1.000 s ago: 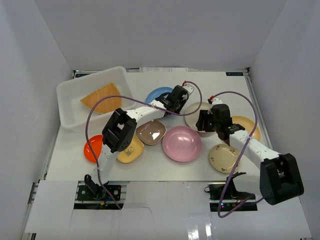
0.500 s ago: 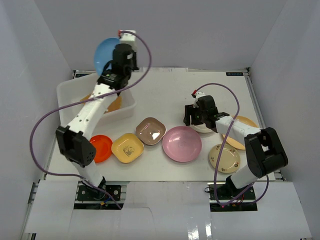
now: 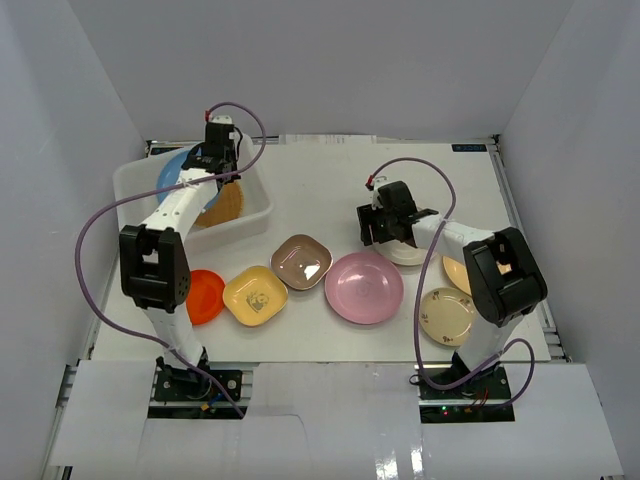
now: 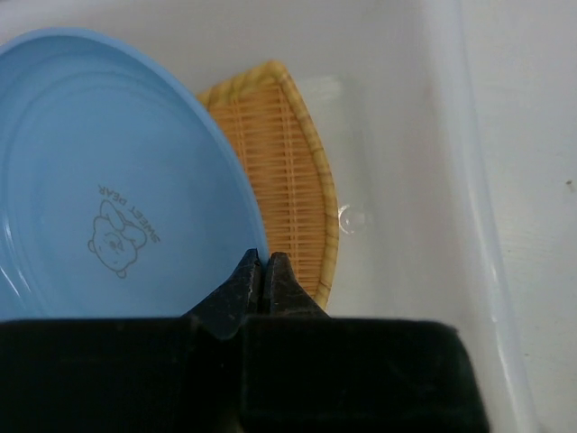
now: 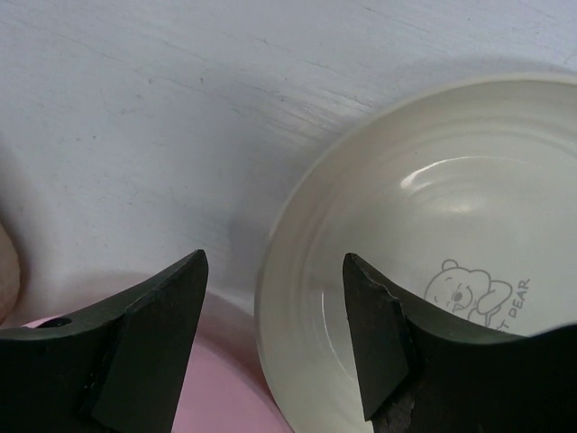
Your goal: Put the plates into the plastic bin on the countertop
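Note:
My left gripper point(image 3: 216, 166) is inside the plastic bin point(image 3: 130, 208), shut on the rim of a blue plate point(image 3: 180, 176). In the left wrist view the gripper point(image 4: 264, 262) pinches the blue plate point(image 4: 108, 180) at its edge. The plate leans over a woven orange plate point(image 4: 293, 171) on the bin floor point(image 4: 406, 162). My right gripper point(image 3: 378, 226) is open over the countertop point(image 3: 320, 180). In the right wrist view the gripper point(image 5: 275, 271) straddles the left rim of a cream plate point(image 5: 433, 225), which overlaps a pink plate point(image 5: 216, 397).
On the countertop lie a red plate point(image 3: 205, 296), a yellow plate point(image 3: 255, 296), a brown plate point(image 3: 301, 262), the pink plate point(image 3: 365, 288), a beige plate point(image 3: 447, 315) and an orange plate point(image 3: 455, 272) partly under the right arm. White walls enclose the table.
My left arm lifted the blue plate from the middle of the table, swung it left and lowered it into the bin. My right gripper moved left to the cream plate's left rim.

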Tool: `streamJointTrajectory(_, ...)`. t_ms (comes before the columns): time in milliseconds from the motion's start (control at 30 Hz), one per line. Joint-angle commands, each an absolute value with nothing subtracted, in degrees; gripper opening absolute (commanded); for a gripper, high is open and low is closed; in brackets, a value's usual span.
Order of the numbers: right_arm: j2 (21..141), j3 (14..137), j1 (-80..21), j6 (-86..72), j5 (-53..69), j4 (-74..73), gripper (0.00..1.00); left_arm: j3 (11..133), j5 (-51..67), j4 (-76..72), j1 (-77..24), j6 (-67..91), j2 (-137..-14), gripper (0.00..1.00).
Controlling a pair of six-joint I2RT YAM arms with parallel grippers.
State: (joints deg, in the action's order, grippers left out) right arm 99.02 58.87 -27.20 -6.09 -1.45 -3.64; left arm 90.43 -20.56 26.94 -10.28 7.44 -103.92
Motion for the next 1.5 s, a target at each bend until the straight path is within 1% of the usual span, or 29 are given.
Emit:
streamJointTrajectory(0, 101.0, 62.8, -28.2, -3.8, -3.5, -5.3, 0.67, 91.1, -19.5, 26.9, -10.5, 7.3, -105.4, 0.0)
streamJointTrajectory(100, 102.9, 64.2, -28.7, -3.1, -4.5, -6.2, 0.63, 91.8, -19.7, 26.9, -10.4, 7.7, -108.4, 0.0)
streamJointTrajectory(167, 104.0, 65.3, -28.9, -2.8, -4.9, -6.9, 0.6, 91.8, -20.0, 26.6, -10.4, 8.2, -109.4, 0.05)
streamJointTrajectory(200, 104.2, 65.5, -29.1, -2.7, -5.4, -6.9, 0.55, 91.8, -20.0, 26.5, -10.4, 8.3, -110.1, 0.1)
streamJointTrajectory(233, 104.4, 65.7, -29.1, -2.6, -5.6, -6.9, 0.53, 91.8, -19.9, 26.5, -10.4, 8.5, -110.2, 0.17)
streamJointTrajectory(267, 104.8, 65.8, -29.1, -2.6, -5.8, -6.8, 0.5, 91.7, -19.8, 26.5, -10.4, 9.1, -110.3, 0.3)
streamJointTrajectory(300, 105.0, 66.0, -29.2, -2.6, -6.3, -6.8, 0.45, 91.5, -19.8, 26.4, -10.4, 9.5, -110.1, 0.37)
streamJointTrajectory(333, 105.2, 66.1, -29.4, -2.7, -6.6, -6.9, 0.42, 91.4, -19.6, 26.2, -10.4, 9.7, -109.5, 0.45)
streamJointTrajectory(367, 105.4, 66.4, -29.4, -2.6, -6.9, -6.9, 0.39, 91.4, -19.3, 26.0, -10.4, 10.0, -109.1, 0.61)
streamJointTrajectory(400, 105.4, 66.5, -29.7, -2.6, -7.5, -6.8, 0.3, 91.6, -19.1, 26.1, -10.4, 10.3, -108.6, 0.67)
streamJointTrajectory(433, 105.4, 66.6, -29.8, -2.6, -7.6, -6.8, 0.27, 91.7, -18.8, 26.1, -10.4, 10.5, -107.3, 0.74)
streamJointTrajectory(467, 105.4, 67.0, -30.0, -2.5, -8.1, -6.7, 0.23, 92.0, -18.2, 26.1, -10.4, 10.8, -106.6, 0.83)
streamJointTrajectory(500, 105.4, 67.1, -30.2, -2.5, -9.2, -6.9, 0.15, 92.2, -17.9, 26.2, -10.4, 11.1, -105.8, 0.87)
streamJointTrajectory(567, 104.9, 67.9, -30.6, -2.4, -11.1, -7.1, 0.08, 92.3, -17.1, 26.3, -10.4, 12.0, -103.0, 0.95)
streamJointTrajectory(600, 104.6, 68.2, -30.7, -2.3, -11.8, -7.2, 0.08, 92.4, -16.5, 26.3, -10.4, 12.5, -101.9, 0.97)
streamJointTrajectory(733, 99.7, 69.5, -31.6, -1.2, -15.0, -7.4, 0.08, 92.9, -11.4, 27.0, -10.3, 16.0, -94.8, 0.98)
streamJointTrajectory(833, 96.0, 72.8, -33.7, 1.6, -17.5, -8.7, 0.08, 91.4, -4.9, 26.2, -10.4, 20.0, -86.3, 0.98)
streamJointTrajectory(867, 95.2, 75.4, -35.3, 2.4, -17.8, -9.0, 0.08, 90.9, -2.9, 25.8, -10.4, 20.9, -81.7, 0.98)
streamJointTrajectory(900, 94.7, 76.8, -36.3, 3.1, -17.9, -9.1, 0.08, 88.7, 0.8, 23.9, -10.4, 22.6, -79.0, 0.98)
streamJointTrajectory(1000, 94.0, 82.8, -40.8, 6.9, -15.6, -8.8, 0.08, 85.3, 7.6, 21.5, -10.4, 25.0, -67.9, 0.98)
streamJointTrajectory(1067, 95.6, 86.2, -44.5, 9.7, -13.5, -7.0, 0.08, 82.1, 10.1, 19.2, -10.4, 27.2, -62.7, 0.98)
streamJointTrajectory(1100, 96.7, 90.5, -45.7, 10.5, -12.6, -6.7, 0.08, 81.5, 11.1, 18.6, -10.4, 28.0, -58.1, 0.98)
streamJointTrajectory(1167, 100.9, 95.2, -48.7, 11.9, -9.9, -6.1, 0.08, 81.2, 14.4, 18.6, -10.4, 30.3, -54.2, 0.98)
streamJointTrajectory(1200, 104.4, 100.2, -49.5, 12.0, -8.8, -5.7, 0.08, 80.8, 15.2, 17.1, -10.4, 31.3, -50.2, 0.98)
streamJointTrajectory(1267, 108.5, 106.3, -51.8, 12.4, -6.4, -5.9, 0.08, 79.5, 17.4, 15.8, -10.4, 33.4, -46.9, 0.98)
streamJointTrajectory(1300, 112.7, 109.5, -52.6, 13.7, -6.1, -5.9, 0.08, 79.2, 18.0, 15.4, -10.4, 33.9, -44.5, 0.98)
streamJointTrajectory(1333, 114.9, 115.2, -54.2, 14.6, -5.4, -5.5, 0.08, 79.5, 18.4, 15.6, -10.6, 33.8, -43.8, 0.98)
streamJointTrajectory(1433, 123.6, 125.4, -57.2, 17.4, -3.3, -4.1, 0.08, 78.8, 17.8, 15.6, -13.2, 33.7, -41.8, 0.98)
streamJointTrajectory(1467, 125.5, 126.7, -57.8, 17.9, -2.5, -1.3, 0.08, 78.2, 16.4, 15.5, -14.1, 32.8, -41.6, 0.98)
